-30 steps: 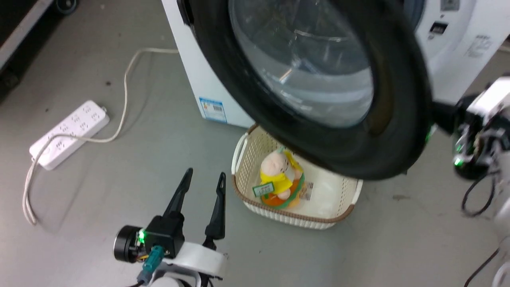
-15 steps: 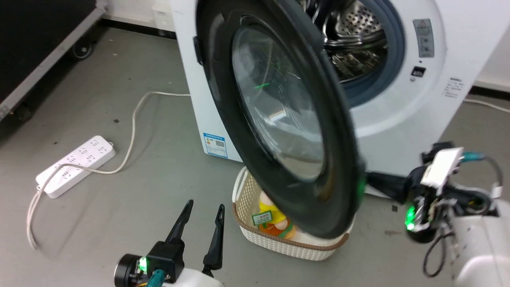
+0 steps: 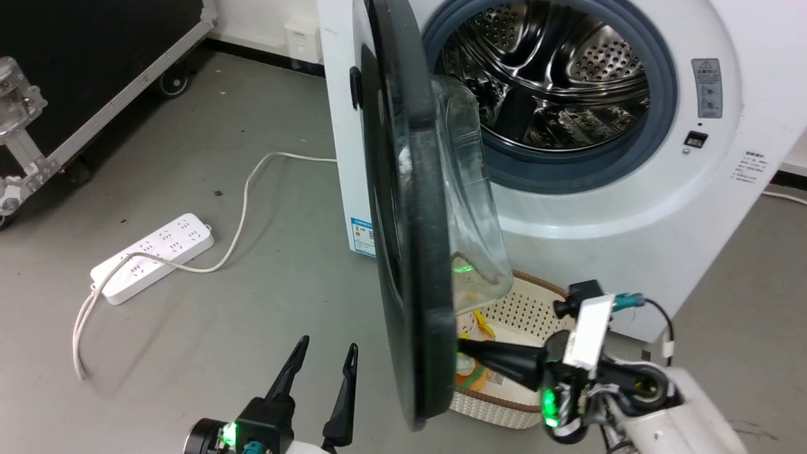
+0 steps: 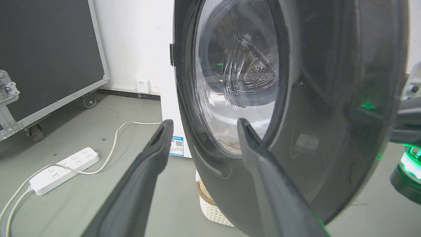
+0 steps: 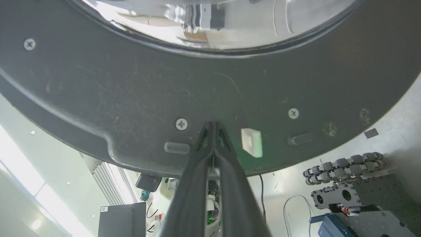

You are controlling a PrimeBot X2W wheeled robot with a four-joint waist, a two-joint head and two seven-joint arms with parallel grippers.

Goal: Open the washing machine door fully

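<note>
The washing machine [image 3: 630,208] is a white box whose steel drum [image 3: 555,69] is exposed. Its door [image 3: 410,252] stands edge-on to the head view, swung out roughly square to the front, with its glass bowl [image 3: 470,208] bulging toward the machine. My right gripper [image 3: 465,345] is shut with nothing held, its tips pressed against the door's inner black rim [image 5: 131,92] near the lower edge. My left gripper [image 3: 329,343] is open low at the left, clear of the door. In the left wrist view, the left gripper [image 4: 202,123] faces the door's outer glass [image 4: 236,75].
A cream perforated basket [image 3: 523,302] holding a plush toy [image 3: 470,372] sits on the floor under the door. At the left on the grey floor lie a white power strip [image 3: 151,258] and its cable [image 3: 246,189]. A black wheeled case [image 3: 94,63] stands far left.
The head camera has tilted up. The door has swung away from the opening, from covering it to edge-on, with my shut right gripper staying against its lower inner rim. The left gripper has stayed open.
</note>
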